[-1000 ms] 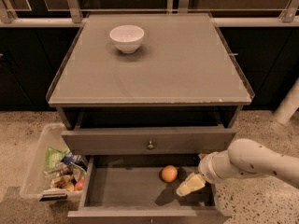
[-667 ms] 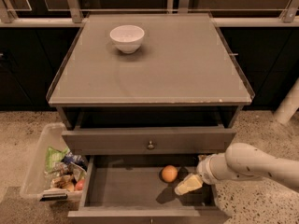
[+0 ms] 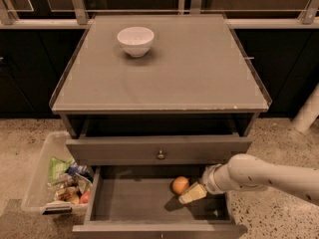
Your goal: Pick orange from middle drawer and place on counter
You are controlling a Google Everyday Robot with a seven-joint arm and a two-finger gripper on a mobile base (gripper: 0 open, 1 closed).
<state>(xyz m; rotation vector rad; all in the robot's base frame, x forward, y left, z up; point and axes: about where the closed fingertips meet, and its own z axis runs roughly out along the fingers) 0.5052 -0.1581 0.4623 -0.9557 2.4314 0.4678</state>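
The orange (image 3: 180, 184) lies on the dark floor of the open middle drawer (image 3: 134, 203), right of its centre. My gripper (image 3: 191, 194) reaches in from the right on a white arm and sits just right of and below the orange, close beside it. The counter (image 3: 184, 68) is the wide grey cabinet top above, with a white bowl (image 3: 135, 40) at its back left.
A partly open drawer with a small round knob (image 3: 160, 155) sits above the open drawer. A clear plastic bin (image 3: 52, 178) of packets and a small red item stands on the floor at the left. A white pole (image 3: 307, 111) stands at the right.
My gripper has shifted slightly left toward the orange. The orange has not moved.
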